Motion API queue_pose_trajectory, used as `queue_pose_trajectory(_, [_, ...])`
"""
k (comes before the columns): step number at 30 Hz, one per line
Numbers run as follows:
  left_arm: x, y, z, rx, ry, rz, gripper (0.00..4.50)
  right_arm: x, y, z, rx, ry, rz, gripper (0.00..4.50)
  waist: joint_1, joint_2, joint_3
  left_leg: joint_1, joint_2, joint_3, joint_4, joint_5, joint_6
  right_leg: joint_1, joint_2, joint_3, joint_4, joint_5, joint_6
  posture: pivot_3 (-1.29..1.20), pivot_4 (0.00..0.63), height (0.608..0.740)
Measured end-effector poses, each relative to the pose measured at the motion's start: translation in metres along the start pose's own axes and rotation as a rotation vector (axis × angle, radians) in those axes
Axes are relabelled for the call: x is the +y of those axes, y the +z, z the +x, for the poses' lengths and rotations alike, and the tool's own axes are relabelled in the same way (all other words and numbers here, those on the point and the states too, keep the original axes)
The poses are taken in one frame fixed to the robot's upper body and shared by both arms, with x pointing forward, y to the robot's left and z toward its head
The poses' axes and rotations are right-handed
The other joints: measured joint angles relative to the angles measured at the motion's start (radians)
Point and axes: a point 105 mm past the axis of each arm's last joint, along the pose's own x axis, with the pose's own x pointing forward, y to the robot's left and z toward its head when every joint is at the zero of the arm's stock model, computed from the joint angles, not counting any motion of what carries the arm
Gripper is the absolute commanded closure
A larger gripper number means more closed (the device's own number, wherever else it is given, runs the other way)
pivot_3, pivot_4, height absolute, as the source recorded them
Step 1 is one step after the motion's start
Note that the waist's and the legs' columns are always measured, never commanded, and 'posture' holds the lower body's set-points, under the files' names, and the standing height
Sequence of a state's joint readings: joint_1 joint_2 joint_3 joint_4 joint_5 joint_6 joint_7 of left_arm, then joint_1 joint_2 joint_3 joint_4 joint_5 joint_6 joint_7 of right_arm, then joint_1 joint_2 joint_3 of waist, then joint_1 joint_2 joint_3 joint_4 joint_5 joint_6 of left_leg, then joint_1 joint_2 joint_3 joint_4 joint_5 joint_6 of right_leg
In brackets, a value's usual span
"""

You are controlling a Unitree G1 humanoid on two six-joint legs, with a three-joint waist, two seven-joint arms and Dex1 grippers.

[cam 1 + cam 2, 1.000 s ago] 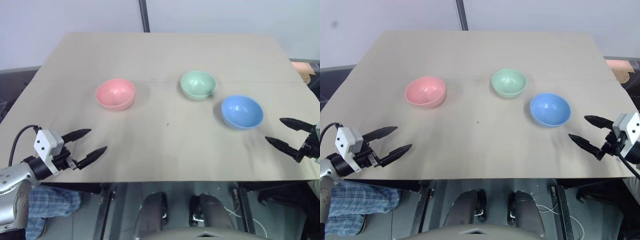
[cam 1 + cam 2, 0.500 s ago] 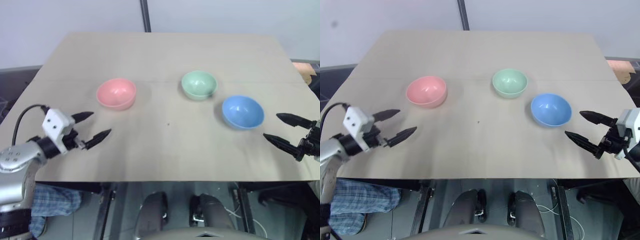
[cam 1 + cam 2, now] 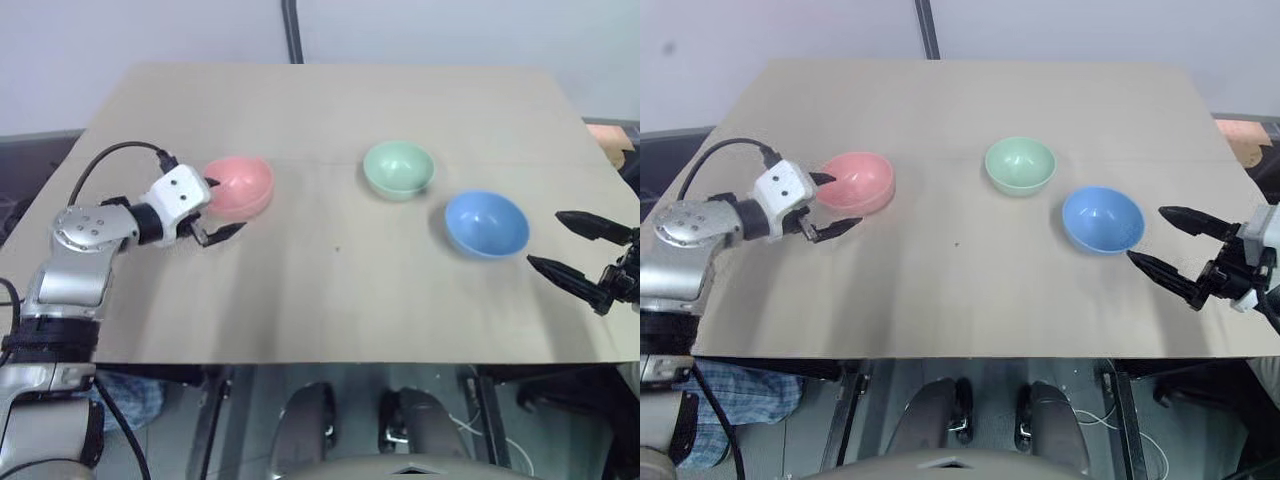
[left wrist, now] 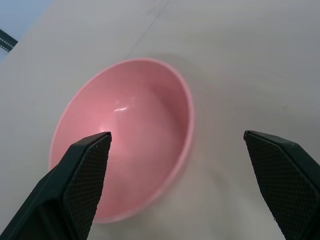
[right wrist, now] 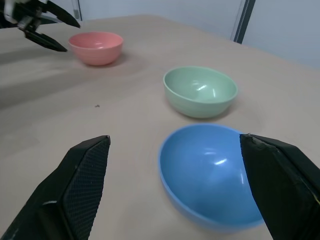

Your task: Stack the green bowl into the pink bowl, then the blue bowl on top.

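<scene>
Nothing stacked yet. Left tool [image 3: 213, 209], released, straddles the pink bowl [image 3: 243, 186]; right tool [image 3: 570, 248], released, faces the blue bowl [image 3: 487, 222]. Green bowl [image 3: 398, 167] needs grasping first.

Head pair looking forward and down over the whole table [image 3: 330, 300], left wrist view close above the pink bowl [image 4: 125, 135] straddled by open jaws, right wrist view low and near-level, blue bowl [image 5: 210, 175] between jaws, pink bowl shared beyond.
</scene>
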State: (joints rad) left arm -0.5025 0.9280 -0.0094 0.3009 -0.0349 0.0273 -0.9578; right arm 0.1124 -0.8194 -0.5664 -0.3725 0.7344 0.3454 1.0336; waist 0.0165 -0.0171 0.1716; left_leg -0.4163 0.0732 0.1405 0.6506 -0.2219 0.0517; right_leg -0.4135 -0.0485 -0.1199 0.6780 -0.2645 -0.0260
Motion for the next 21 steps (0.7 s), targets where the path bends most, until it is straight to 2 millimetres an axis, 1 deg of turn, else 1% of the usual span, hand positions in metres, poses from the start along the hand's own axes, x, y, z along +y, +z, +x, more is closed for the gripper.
queue_pose_trajectory(1, [-0.002, -0.010, 0.006, 0.049, -0.026, 0.024, 0.00, 0.002, 0.002, 0.000, -0.002, -0.003, -0.006, 0.01, -0.001, 0.000, 0.000, 0.000, 0.000, 0.000, 0.000, 0.000, 0.000, 0.000, 0.000, 0.000, 0.000, 0.000, 0.000, 0.00, 0.150, 0.740])
queue_pose_trajectory(5, [-0.005, -0.024, 0.015, 0.110, -0.059, 0.065, 0.00, 0.005, 0.008, 0.001, -0.012, -0.012, -0.023, 0.01, -0.002, -0.001, 0.001, 0.000, 0.000, 0.000, 0.000, 0.000, 0.000, 0.000, 0.000, 0.000, 0.000, 0.000, 0.000, 0.00, 0.150, 0.740])
queue_pose_trajectory(9, [-0.001, -0.023, 0.022, 0.119, -0.073, 0.110, 0.00, 0.015, 0.022, 0.005, -0.048, 0.006, -0.051, 0.01, -0.001, -0.002, 0.001, 0.000, 0.000, 0.000, 0.000, 0.000, 0.000, 0.000, 0.000, 0.000, 0.000, 0.000, 0.000, 0.00, 0.150, 0.740])
queue_pose_trajectory(11, [0.002, -0.023, 0.026, 0.121, -0.075, 0.121, 0.00, 0.020, 0.024, 0.006, -0.051, 0.016, -0.049, 0.01, -0.001, -0.002, 0.001, 0.000, 0.000, 0.000, 0.001, 0.000, 0.000, 0.000, 0.000, 0.000, 0.001, 0.000, 0.000, 0.00, 0.150, 0.740])
queue_pose_trajectory(13, [0.004, -0.021, 0.029, 0.118, -0.077, 0.132, 0.00, 0.023, 0.021, 0.005, -0.041, 0.020, -0.033, 0.01, 0.001, -0.002, 0.000, 0.000, 0.000, -0.001, 0.001, 0.000, 0.000, 0.000, 0.000, 0.000, 0.001, 0.000, 0.000, 0.00, 0.150, 0.740])
queue_pose_trajectory(16, [0.003, -0.021, 0.031, 0.111, -0.090, 0.145, 0.78, 0.025, 0.017, 0.004, -0.033, 0.017, -0.017, 0.00, -0.001, -0.002, 0.000, 0.000, 0.000, -0.001, 0.002, 0.000, 0.000, 0.001, 0.000, 0.000, 0.001, 0.000, 0.000, 0.00, 0.150, 0.740])
queue_pose_trajectory(17, [0.002, -0.021, 0.032, 0.109, -0.099, 0.148, 1.26, 0.025, 0.017, 0.004, -0.034, 0.016, -0.015, 0.00, -0.001, -0.002, 0.000, 0.000, 0.000, -0.001, 0.002, 0.000, 0.000, 0.000, 0.000, 0.000, 0.001, 0.000, 0.000, 0.00, 0.150, 0.740])
queue_pose_trajectory(18, [0.000, -0.021, 0.033, 0.105, -0.109, 0.152, 1.54, 0.025, 0.017, 0.004, -0.034, 0.015, -0.013, 0.00, -0.001, -0.002, 0.000, 0.000, 0.000, -0.001, 0.002, 0.000, 0.000, 0.000, 0.000, 0.000, 0.001, 0.000, 0.000, 0.00, 0.150, 0.740])
queue_pose_trajectory(19, [-0.002, -0.021, 0.034, 0.104, -0.118, 0.154, 2.13, 0.025, 0.016, 0.003, -0.032, 0.015, -0.011, 0.00, -0.001, -0.002, 0.000, 0.000, 0.000, -0.001, 0.002, 0.000, 0.000, 0.000, 0.000, 0.000, 0.001, 0.000, 0.000, 0.00, 0.150, 0.740])
queue_pose_trajectory(21, [-0.004, -0.022, 0.036, 0.109, -0.136, 0.161, 2.90, 0.025, 0.015, 0.003, -0.029, 0.014, -0.007, 0.00, -0.001, -0.002, 0.000, 0.000, 0.000, -0.001, 0.002, 0.000, 0.000, 0.000, 0.000, 0.000, 0.001, 0.000, 0.000, 0.00, 0.150, 0.740])
